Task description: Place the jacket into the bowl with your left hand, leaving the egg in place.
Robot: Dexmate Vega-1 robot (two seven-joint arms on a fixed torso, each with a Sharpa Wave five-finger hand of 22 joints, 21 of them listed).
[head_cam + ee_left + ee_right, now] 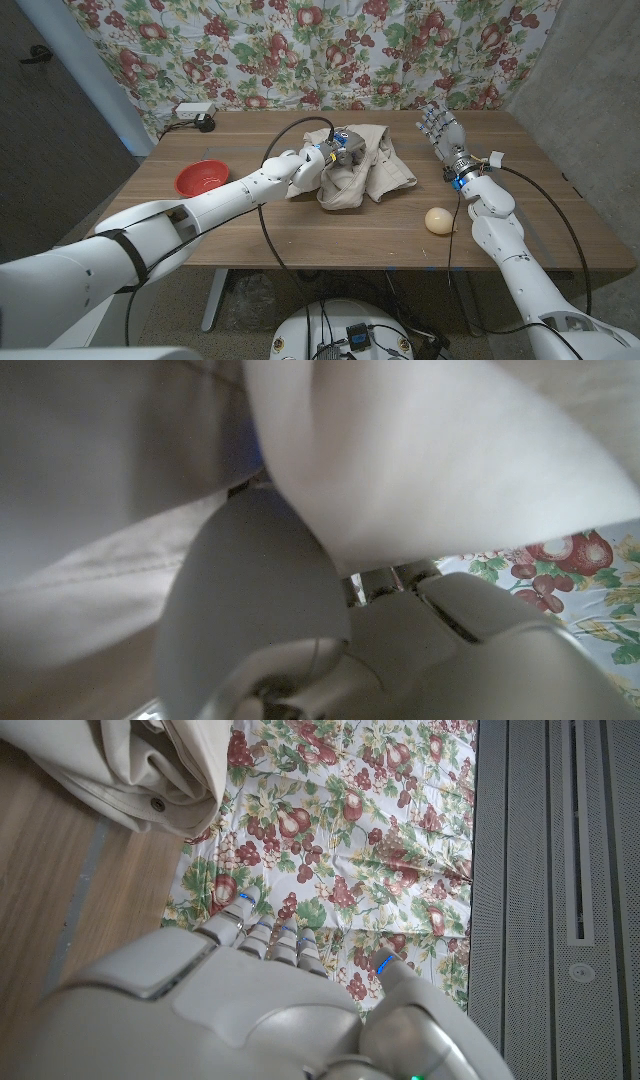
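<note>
Left hand [338,152] at frame centre, fingers closed on fabric. Right hand [441,132] upper right, raised, fingers apart, holding nothing.

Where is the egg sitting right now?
In the head view, the egg lies on the wooden table toward the robot's right, just inside its right arm and a little nearer the front edge than the beige jacket.

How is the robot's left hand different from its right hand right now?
The left hand is down on the beige jacket and seems to grip its cloth; the right hand is raised, holding nothing, fingers apart. The left hand is at the table's middle; the right hand is on the right side, beyond the egg. Both have grey fingers on white arms.
</note>
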